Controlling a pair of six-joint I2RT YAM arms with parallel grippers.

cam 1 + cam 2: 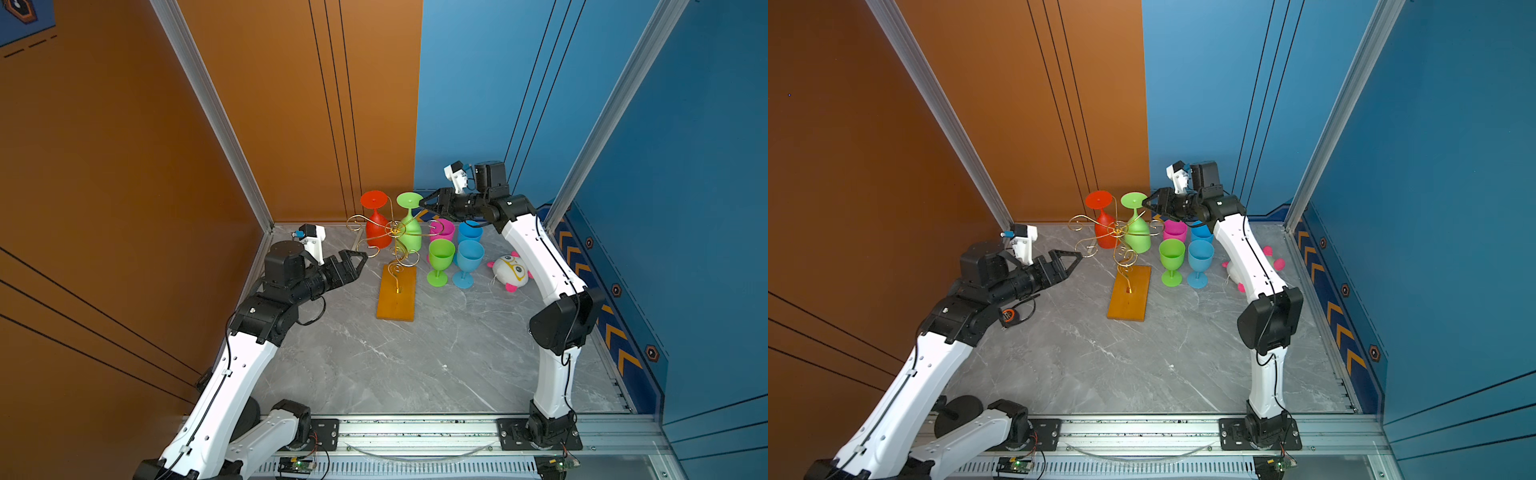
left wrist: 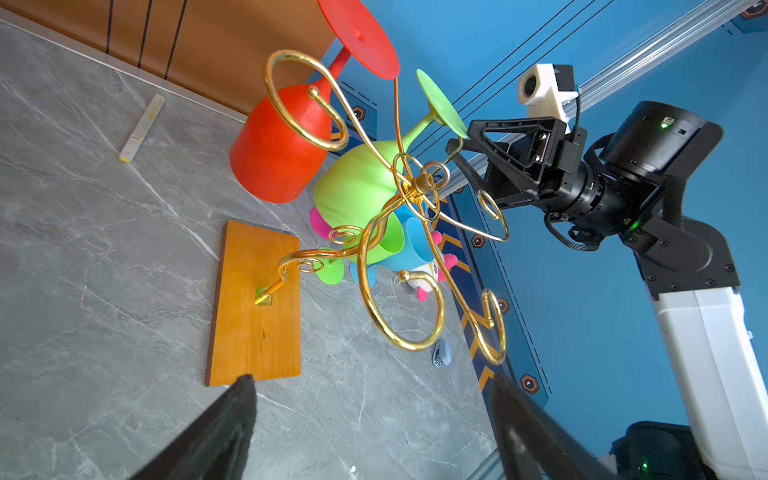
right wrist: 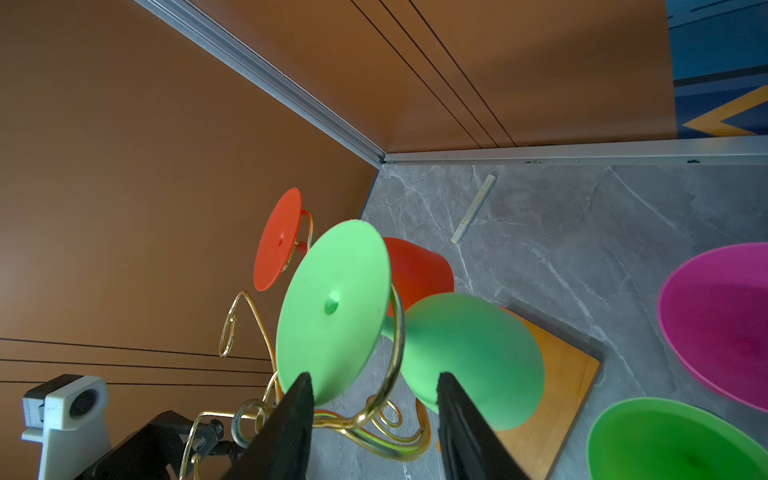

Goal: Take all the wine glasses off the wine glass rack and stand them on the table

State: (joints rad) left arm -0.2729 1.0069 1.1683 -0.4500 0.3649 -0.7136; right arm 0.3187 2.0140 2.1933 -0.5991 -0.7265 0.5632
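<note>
The wine glass rack [image 1: 395, 227] [image 1: 1119, 228], gold wire on an orange-brown wooden base [image 1: 397, 297], stands mid-table. Two wine glasses hang from it upside down: a red one [image 1: 376, 232] [image 2: 276, 153] and a green one [image 1: 409, 232] [image 3: 469, 353]. My right gripper [image 1: 424, 203] [image 3: 376, 376] is open beside the green glass's foot [image 3: 332, 307]. Its fingers straddle the gap between foot and bowl, just short of the stem. My left gripper [image 1: 365, 255] [image 2: 372, 380] is open and holds nothing. It sits left of the rack, near a low scroll arm.
Right of the rack stand upright glasses: pink [image 1: 441, 230], green [image 1: 441, 253], and two blue [image 1: 470, 232] [image 1: 469, 257]. A white plush toy [image 1: 512, 272] lies further right. A pale stick [image 2: 141, 129] lies by the back wall. Walls close in on three sides.
</note>
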